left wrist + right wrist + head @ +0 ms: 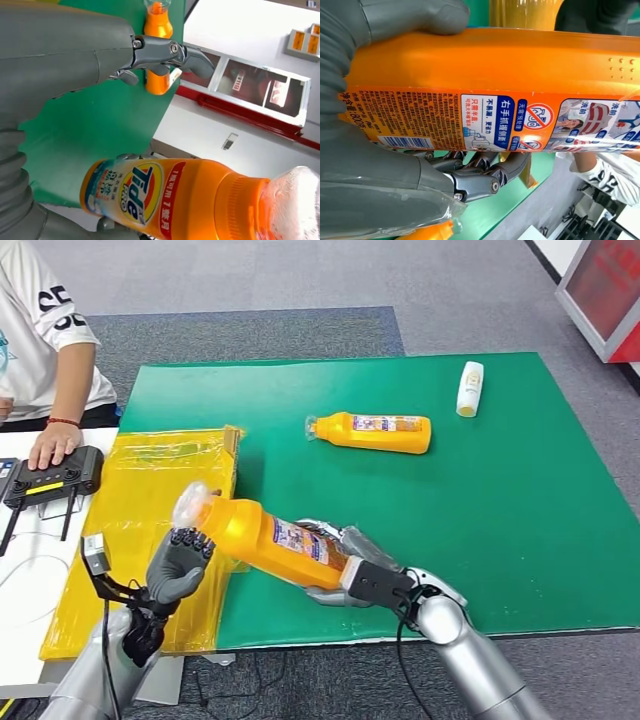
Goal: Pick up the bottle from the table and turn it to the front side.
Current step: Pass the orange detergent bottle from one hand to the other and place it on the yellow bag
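Note:
My right hand grips an orange Tide detergent bottle by its base end and holds it lying sideways above the front of the green mat. The plastic-wrapped cap points to my left. In the right wrist view the back label faces the camera, with my right hand wrapped around the bottle. My left hand sits just under the bottle's neck, fingers spread, with nothing in it. From the left wrist, the Tide logo side of the bottle lies beside my left hand.
A second orange bottle lies on the mat's middle, a small white bottle at the far right. A yellow wrapped box covers the mat's left edge. A person's hand rests on a black controller at left.

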You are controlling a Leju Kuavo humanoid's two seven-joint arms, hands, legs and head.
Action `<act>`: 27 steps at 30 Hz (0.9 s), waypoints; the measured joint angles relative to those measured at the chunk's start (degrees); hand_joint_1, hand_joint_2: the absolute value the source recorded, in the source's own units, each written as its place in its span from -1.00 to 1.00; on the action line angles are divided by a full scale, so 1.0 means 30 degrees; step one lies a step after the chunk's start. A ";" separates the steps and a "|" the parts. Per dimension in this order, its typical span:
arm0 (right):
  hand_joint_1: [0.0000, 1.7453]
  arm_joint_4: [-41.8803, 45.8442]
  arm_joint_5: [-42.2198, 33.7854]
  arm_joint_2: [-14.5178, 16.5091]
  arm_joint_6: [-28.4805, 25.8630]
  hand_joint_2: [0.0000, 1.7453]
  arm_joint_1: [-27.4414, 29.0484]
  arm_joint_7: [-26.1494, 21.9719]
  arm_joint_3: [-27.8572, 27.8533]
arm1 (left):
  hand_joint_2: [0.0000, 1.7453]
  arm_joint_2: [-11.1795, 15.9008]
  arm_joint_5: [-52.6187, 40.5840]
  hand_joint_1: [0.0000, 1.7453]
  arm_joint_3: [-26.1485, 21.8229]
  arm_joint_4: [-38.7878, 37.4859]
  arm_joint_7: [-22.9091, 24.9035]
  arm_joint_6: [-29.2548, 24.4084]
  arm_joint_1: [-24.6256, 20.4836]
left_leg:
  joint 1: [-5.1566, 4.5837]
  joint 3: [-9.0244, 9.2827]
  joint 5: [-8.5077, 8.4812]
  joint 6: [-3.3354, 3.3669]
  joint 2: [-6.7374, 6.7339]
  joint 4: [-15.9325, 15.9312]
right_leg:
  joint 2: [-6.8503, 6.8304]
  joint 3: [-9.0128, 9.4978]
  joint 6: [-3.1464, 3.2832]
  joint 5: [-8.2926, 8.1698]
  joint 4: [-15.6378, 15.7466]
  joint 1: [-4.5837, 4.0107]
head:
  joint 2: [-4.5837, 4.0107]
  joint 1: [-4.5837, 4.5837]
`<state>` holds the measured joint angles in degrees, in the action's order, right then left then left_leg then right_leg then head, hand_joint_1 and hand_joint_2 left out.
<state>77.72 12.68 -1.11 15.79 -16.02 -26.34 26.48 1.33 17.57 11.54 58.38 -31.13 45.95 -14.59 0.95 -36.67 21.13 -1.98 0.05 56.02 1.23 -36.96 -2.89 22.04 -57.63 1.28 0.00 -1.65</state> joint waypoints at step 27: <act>1.00 -0.2661 0.0765 0.0923 -0.1338 1.00 -0.2117 0.0113 0.1822 | 1.00 0.0419 0.0222 -1.00 0.4167 -0.0765 -0.0370 0.1011 -0.3036 | 0.0000 -0.0001 -0.0010 -0.0007 0.0002 0.0001 | -0.0002 -0.0001 0.0000 -0.0005 -0.0003 0.0000 | 0.0000 -0.0002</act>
<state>69.74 14.97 1.66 11.78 -22.37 -26.00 31.95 2.58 18.23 24.04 56.09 -32.24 48.98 -23.70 0.95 -36.68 21.10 -2.00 0.06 56.02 1.22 -36.96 -2.89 22.03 -57.64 1.28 0.00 -1.66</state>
